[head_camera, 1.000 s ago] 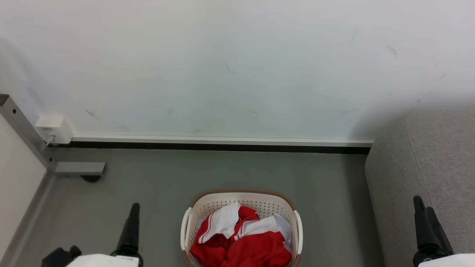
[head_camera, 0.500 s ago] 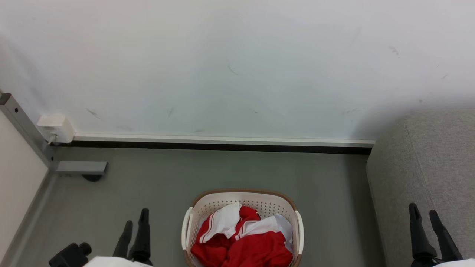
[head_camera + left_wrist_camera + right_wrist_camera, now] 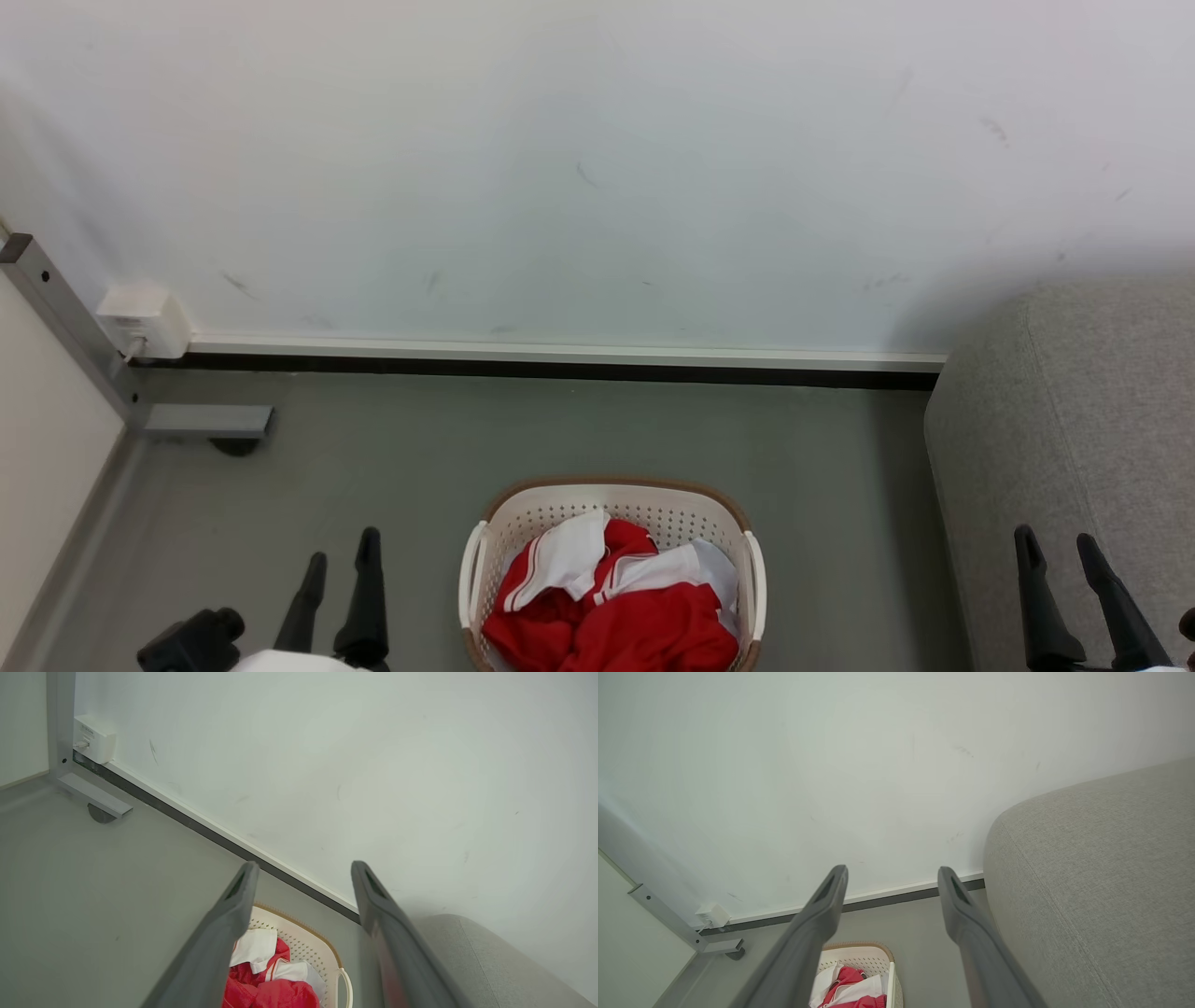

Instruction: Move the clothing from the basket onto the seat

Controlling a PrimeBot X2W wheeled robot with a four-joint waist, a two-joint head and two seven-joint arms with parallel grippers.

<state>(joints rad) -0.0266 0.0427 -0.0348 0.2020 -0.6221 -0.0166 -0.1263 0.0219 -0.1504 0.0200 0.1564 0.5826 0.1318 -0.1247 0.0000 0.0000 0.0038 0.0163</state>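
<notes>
Bright red fabric clothing (image 3: 621,639) with white, red-striped panels lies bunched inside an oval cream-white perforated plastic laundry basket (image 3: 611,487) with a brown rim. The basket stands on the grey floor (image 3: 560,429) before a pale, scuffed wall (image 3: 579,140). In the head view the robot's left claw (image 3: 344,549), its two long dark fingers spread apart and pinching nothing, hangs over bare floor just left of the basket, clear of its white side handle. The right claw (image 3: 1055,538), likewise spread and empty, hangs well to the right of the basket, before the rounded edge of a large light grey fabric-upholstered sofa seat (image 3: 1102,420) that stands against the wall on the robot's right. The clothing lies between the two claws, nearer the left one, and touches neither. Each wrist view shows the basket and its red heap low in the gap between that claw's parted fingers. A small white plastic box (image 3: 140,320) sits at the foot of the wall beside a grey metal post (image 3: 61,308) at far left.
</notes>
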